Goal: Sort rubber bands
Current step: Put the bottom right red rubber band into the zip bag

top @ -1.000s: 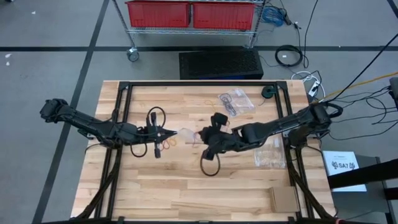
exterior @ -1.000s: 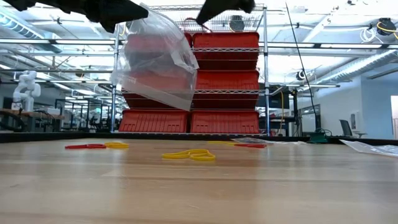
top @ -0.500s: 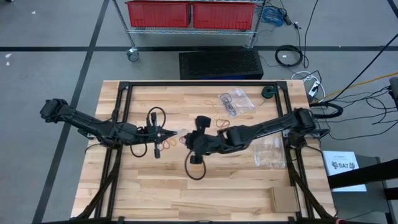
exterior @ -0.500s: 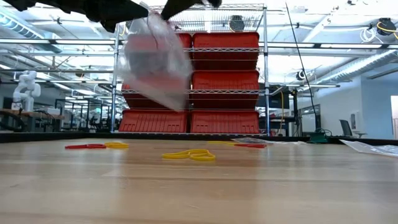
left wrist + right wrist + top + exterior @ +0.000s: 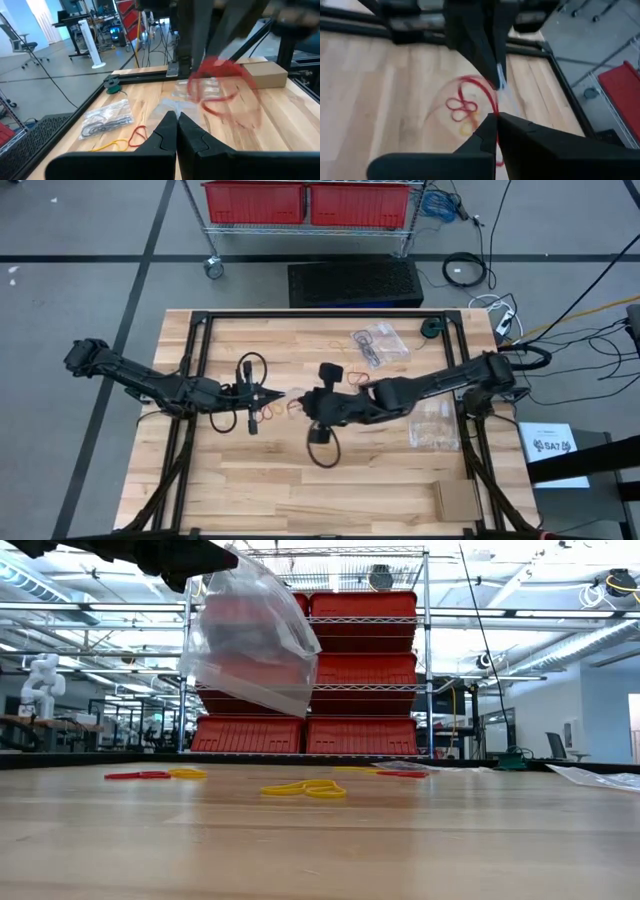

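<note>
A clear plastic bag (image 5: 255, 640) hangs above the table's middle from my left gripper (image 5: 278, 394), which is shut on it. Red rubber bands (image 5: 222, 87) show blurred through the film. My right gripper (image 5: 308, 406) faces the left one at the bag's mouth, and its fingers are shut (image 5: 495, 117) with a red rubber band (image 5: 479, 87) at their tips. Loose red (image 5: 138, 776) and yellow (image 5: 305, 788) rubber bands lie flat on the wood below. My left gripper pinches the bag's top edge (image 5: 226, 556) between its two fingers, coming level from the table's left. The bag hangs below the fingers, clear of the table. My right gripper pinches a red rubber band at its fingertips (image 5: 494, 111); the loop curves away toward the bag. Blur hides more.
A clear bag of dark bands (image 5: 378, 345) and a black roll (image 5: 431, 328) lie near the far edge. More clear bags (image 5: 435, 425) lie at the right, a cardboard box (image 5: 455, 498) at the near right corner. Black frame rails (image 5: 195, 360) run along both sides.
My right gripper moved toward the table's left, up to the bag's mouth, then drew back slightly and left the low view. The hanging bag was pushed narrower half a second ago and has spread out again. The left arm kept still.
</note>
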You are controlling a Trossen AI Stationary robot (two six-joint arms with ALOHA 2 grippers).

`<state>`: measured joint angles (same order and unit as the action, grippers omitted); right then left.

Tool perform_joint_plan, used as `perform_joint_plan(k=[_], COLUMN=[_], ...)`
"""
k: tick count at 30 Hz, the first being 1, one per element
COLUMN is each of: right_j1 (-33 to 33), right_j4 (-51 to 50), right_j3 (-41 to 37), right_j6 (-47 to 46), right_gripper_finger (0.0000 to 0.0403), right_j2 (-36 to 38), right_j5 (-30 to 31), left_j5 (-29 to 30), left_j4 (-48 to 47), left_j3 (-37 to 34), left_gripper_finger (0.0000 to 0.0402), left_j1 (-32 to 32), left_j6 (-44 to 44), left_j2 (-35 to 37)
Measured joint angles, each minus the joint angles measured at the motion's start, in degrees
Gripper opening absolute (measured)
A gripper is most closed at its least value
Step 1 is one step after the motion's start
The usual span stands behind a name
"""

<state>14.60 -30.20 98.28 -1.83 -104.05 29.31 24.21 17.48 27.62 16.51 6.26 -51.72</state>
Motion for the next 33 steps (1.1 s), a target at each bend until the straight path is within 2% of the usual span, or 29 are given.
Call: perform_joint_plan(k=[6, 11, 33], right_j1=[2.08, 1.96, 0.36], right_j4=[-0.44, -2.51, -3.54], right_j3=[0.00, -0.07, -0.10], right_j6=[2.01, 2.77, 0.98], right_gripper_finger=[0.0000, 0.0000, 0.0000], right_j2=[3.79, 4.08, 2.49], right_j5=[8.07, 11.11, 10.66], left_j5=[0.00, 0.02, 0.02], left_j4=[0.01, -0.01, 0.13], left_j3=[0.00, 0.00, 0.00], left_gripper_finger=[0.0000, 0.0000, 0.0000], left_j1=[0.00, 0.00, 0.00], left_j6=[-0.02, -0.02, -0.13], left_j2=[0.00, 0.00, 0.00])
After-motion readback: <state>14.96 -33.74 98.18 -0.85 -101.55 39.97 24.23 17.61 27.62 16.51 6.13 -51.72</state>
